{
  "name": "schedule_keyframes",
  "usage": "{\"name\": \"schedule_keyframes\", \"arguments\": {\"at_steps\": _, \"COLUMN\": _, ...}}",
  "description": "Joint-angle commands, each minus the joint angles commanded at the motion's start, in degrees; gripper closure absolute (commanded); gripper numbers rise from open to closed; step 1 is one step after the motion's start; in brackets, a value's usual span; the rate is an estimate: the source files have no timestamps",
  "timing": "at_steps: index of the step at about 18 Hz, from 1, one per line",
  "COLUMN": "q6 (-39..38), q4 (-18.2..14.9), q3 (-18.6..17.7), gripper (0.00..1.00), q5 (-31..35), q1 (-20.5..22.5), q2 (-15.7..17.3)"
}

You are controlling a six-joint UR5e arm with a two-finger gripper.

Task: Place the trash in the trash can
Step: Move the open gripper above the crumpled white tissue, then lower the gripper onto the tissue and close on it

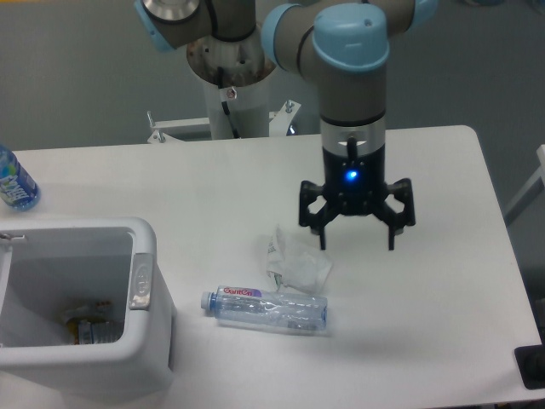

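Looking down at the table (443, 170), I judge I am at the approach for a first pick: nothing is grasped yet. The gripper (356, 247) hangs with its fingers spread wide and empty, pointing down at a tilt from a slanted wrist, with a blue light glowing on its body. The arm reaches forward from its base at the back edge of the table.

The wrapper (295, 260) lies crumpled just left of and below the left finger, near but apart from it. The crushed bottle (266, 308) lies on its side just in front of the wrapper, white cap pointing left toward the trash can (140, 281), which stands at the near left corner with some litter already at its bottom. A blue-labelled bottle (15, 183) stands at the far left edge, and I leave that alone.

My next move calls for shifting left and slightly forward to centre over the wrapper, then descending before closing. The film looks thin and springy, so I expect to need a low, deep grasp.
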Motion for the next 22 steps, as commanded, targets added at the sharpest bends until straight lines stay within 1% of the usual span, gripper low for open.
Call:
{"name": "schedule_keyframes", "arguments": {"at_steps": 4, "q6": -0.2, "q4": 0.0, "q3": -0.1, "gripper": 0.0, "q5": 0.2, "q1": -0.2, "q2": -0.1}}
{"name": "schedule_keyframes", "arguments": {"at_steps": 7, "q6": -1.1, "q4": 0.3, "q3": -1.7, "gripper": 0.0, "q5": 0.5, "q1": -0.3, "q2": 0.1}}
{"name": "schedule_keyframes", "arguments": {"at_steps": 12, "q6": -1.5, "q4": 0.4, "q3": -3.7, "gripper": 0.0, "q5": 0.7, "q1": -0.6, "q2": -0.6}}
{"name": "schedule_keyframes", "arguments": {"at_steps": 15, "q6": -4.8, "q4": 0.4, "q3": -5.8, "gripper": 0.0, "q5": -0.1, "q1": -1.0, "q2": -1.0}}
{"name": "schedule_keyframes", "arguments": {"at_steps": 17, "q6": -5.4, "q4": 0.4, "q3": -6.3, "gripper": 0.0, "q5": -1.2, "q1": -2.5, "q2": -2.1}}
{"name": "schedule_keyframes", "arguments": {"at_steps": 20, "q6": -5.6, "q4": 0.4, "q3": -8.1, "gripper": 0.0, "q5": -2.0, "q1": -4.2, "q2": -4.5}}
{"name": "schedule_keyframes", "arguments": {"at_steps": 22, "q6": -6.7, "q4": 0.4, "q3": -8.6, "gripper": 0.0, "q5": -2.0, "q1": -5.1, "q2": -6.1}}
